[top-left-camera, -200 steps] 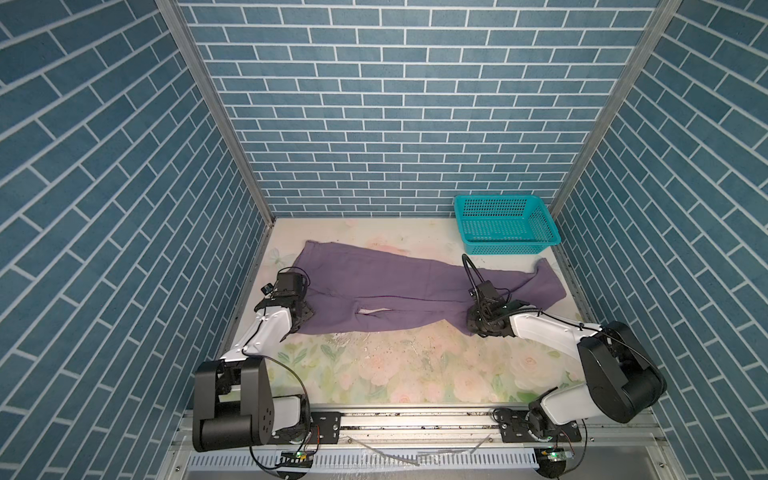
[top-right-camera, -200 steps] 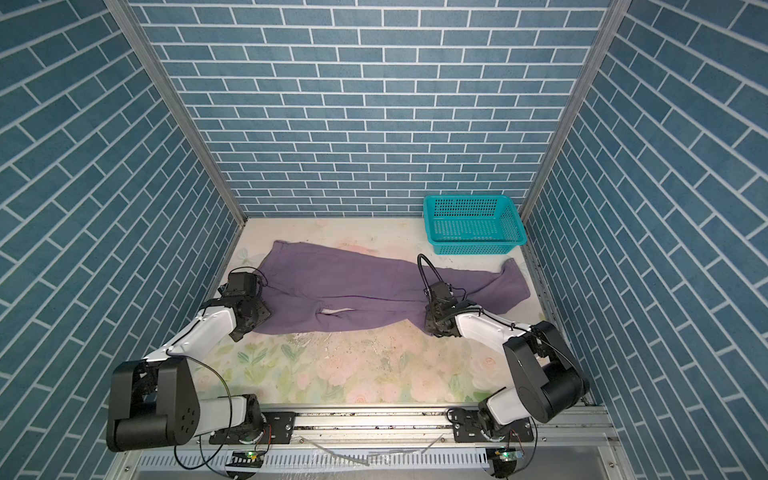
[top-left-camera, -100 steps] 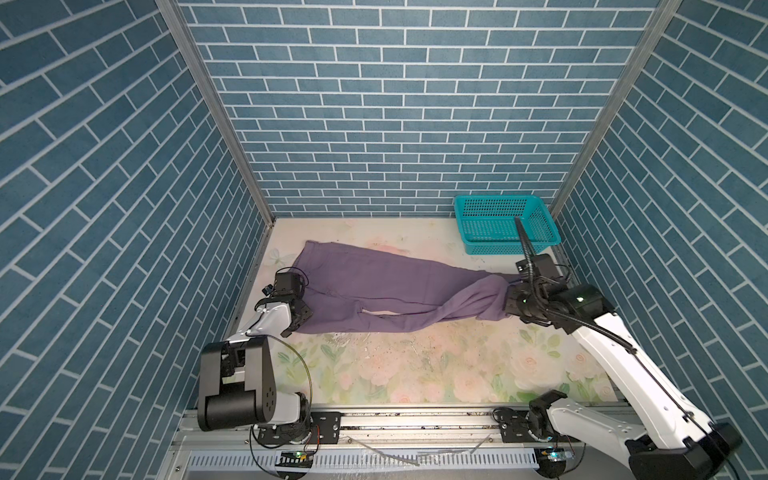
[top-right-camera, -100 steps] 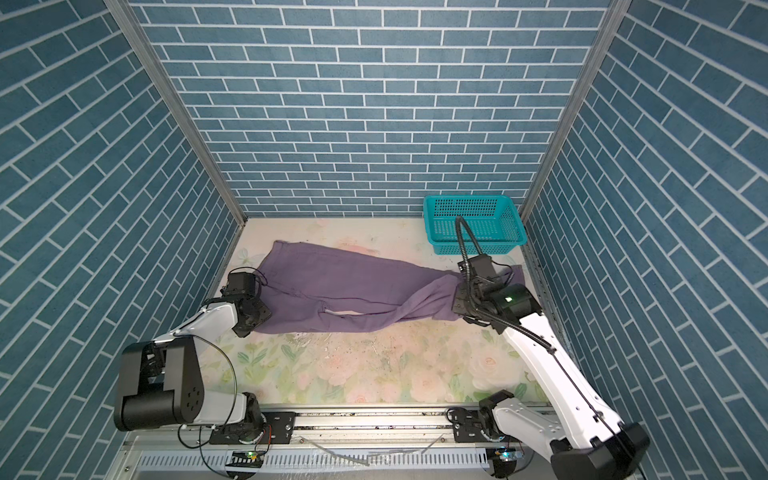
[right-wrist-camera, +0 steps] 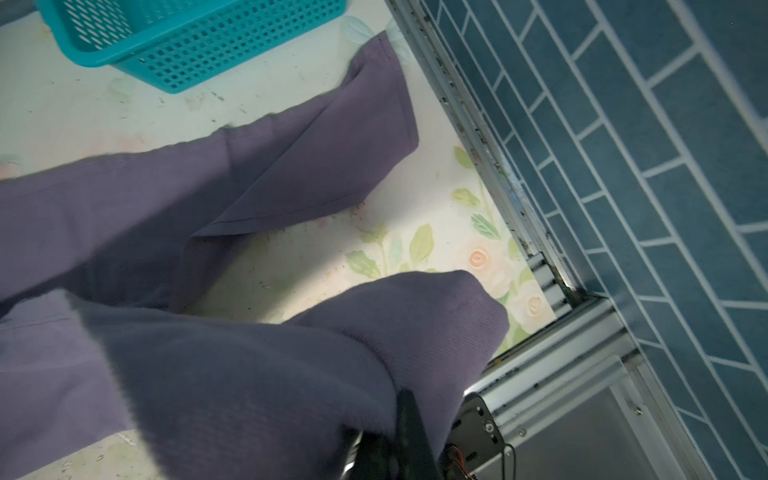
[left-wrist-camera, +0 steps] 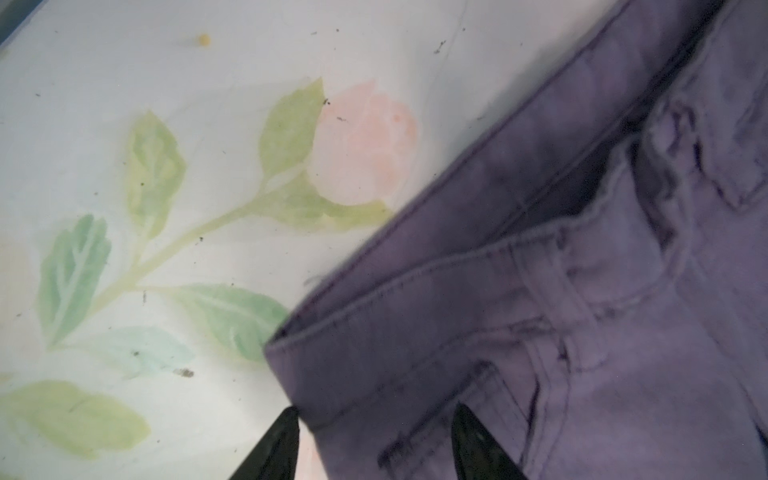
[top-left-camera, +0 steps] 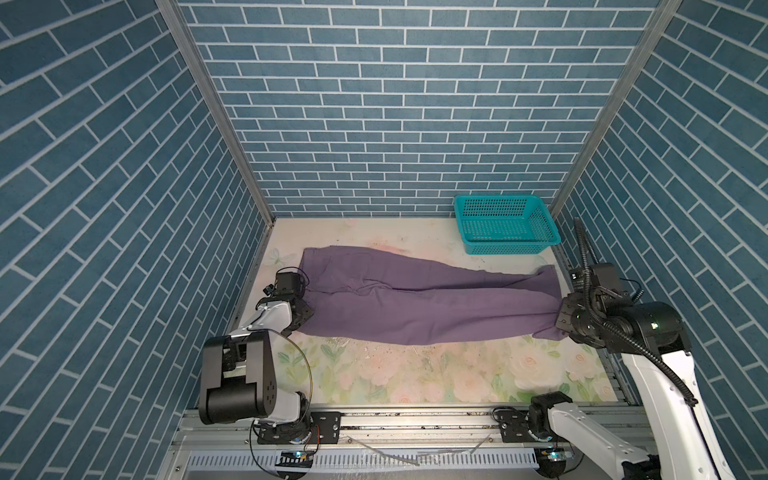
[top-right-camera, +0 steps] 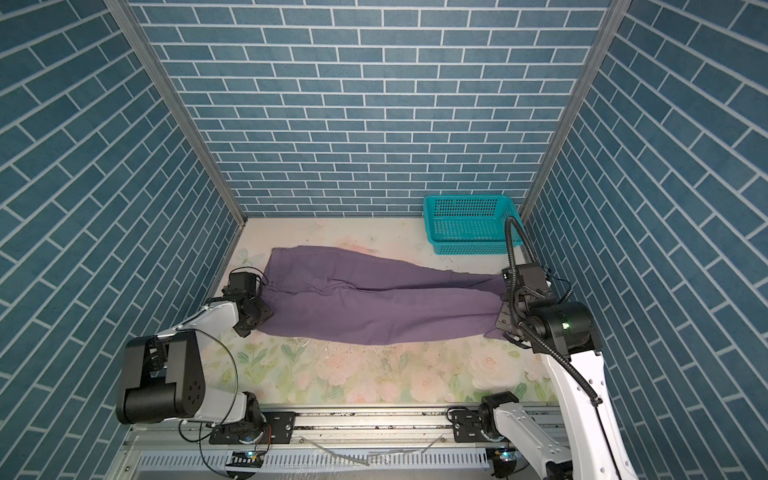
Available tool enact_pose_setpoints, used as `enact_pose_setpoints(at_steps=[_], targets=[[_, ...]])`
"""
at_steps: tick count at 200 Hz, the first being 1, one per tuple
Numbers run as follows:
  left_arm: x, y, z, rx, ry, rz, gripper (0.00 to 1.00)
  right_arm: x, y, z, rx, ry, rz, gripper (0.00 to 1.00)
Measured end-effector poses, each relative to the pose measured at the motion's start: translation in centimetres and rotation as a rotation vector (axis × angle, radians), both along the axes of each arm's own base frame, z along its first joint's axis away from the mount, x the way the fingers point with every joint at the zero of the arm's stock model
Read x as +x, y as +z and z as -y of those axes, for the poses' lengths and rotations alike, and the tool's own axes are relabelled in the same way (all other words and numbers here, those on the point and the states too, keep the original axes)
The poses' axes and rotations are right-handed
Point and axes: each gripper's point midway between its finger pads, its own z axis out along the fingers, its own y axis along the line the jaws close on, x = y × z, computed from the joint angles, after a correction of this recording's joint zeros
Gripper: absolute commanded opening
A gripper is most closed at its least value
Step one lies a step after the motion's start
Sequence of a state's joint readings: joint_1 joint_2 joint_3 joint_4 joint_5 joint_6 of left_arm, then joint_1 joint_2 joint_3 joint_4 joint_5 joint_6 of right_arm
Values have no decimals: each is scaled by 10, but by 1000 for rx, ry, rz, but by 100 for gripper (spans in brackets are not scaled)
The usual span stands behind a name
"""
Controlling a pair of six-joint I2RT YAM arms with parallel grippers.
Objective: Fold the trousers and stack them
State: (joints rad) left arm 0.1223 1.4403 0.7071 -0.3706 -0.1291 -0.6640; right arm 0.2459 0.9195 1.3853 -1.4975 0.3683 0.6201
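Seen from above, the trousers point(top-left-camera: 415, 307) lay stretched across the flowered table point(top-left-camera: 415, 374). Their long axis ran side to side, with the waistband at my left and the leg ends at my right.

My right gripper point(top-left-camera: 566, 318) was clenched on the bunched end of the nearer leg, holding it raised off the table by the right wall. The farther leg's hem point(right-wrist-camera: 386, 137) lay flat just beyond it, near the teal basket point(top-left-camera: 505, 245) but not touching it.

My left gripper point(left-wrist-camera: 376, 419) sat at the waistband's near corner point(left-wrist-camera: 299, 345). Its jaws were apart and straddled the seamed edge, one fingertip point(left-wrist-camera: 286, 432) over bare table and the other over cloth, so nothing was pinched there.

I judged that the next move turned on this layout. Each arm stood at its own end of the garment. The cloth lay inward from both sets of jaws, and only the right end was in a grip. The left jaws needed to close on the waistband before both ends could lift together.
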Motion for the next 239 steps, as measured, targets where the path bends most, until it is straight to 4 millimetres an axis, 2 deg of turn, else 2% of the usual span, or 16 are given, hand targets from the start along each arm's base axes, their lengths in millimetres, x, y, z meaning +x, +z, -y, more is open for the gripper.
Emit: enact_pose_setpoints(at_steps=[11,30,42,52,58,72,88,101,128,144,165,182,202,208,213,239], targets=[[0,0,0,0,0,-1,59,-5,-2,4,-10,-12,-16,0],[-1,1,0,-1,2,-4,50,-8,-5,7,-15,-30,-29,0],[-3,3,0,-2,5,-3,40,-9,-16,8,-14,-36,-53,0],[-6,7,0,1,2,-1,40,-10,-30,7,-5,-38,-82,0],[-7,11,0,1,9,8,44,-9,-41,5,1,-38,-107,0],[-12,22,0,7,18,45,67,-7,-66,2,13,-33,-170,0],[-25,32,0,15,38,84,84,-2,-91,-1,23,-27,-225,0],[-33,38,-1,26,49,104,89,1,-106,-1,41,-30,-252,0],[-46,27,-1,24,54,68,87,12,-119,-3,102,-46,-256,0],[-47,15,1,12,50,29,80,22,-121,-3,138,-50,-232,0],[-39,0,5,-16,39,6,63,28,-128,-2,189,-66,-215,0],[-31,-14,7,-27,20,-23,44,27,-139,2,236,-95,-226,0],[-6,-14,5,-35,13,14,10,27,-145,5,289,-127,-238,0],[-1,-14,5,-43,12,21,3,28,-145,6,300,-135,-232,0],[3,-14,5,-45,14,26,0,29,-145,7,309,-138,-227,0],[7,-10,5,-64,18,35,0,30,-144,12,340,-172,-208,0]])
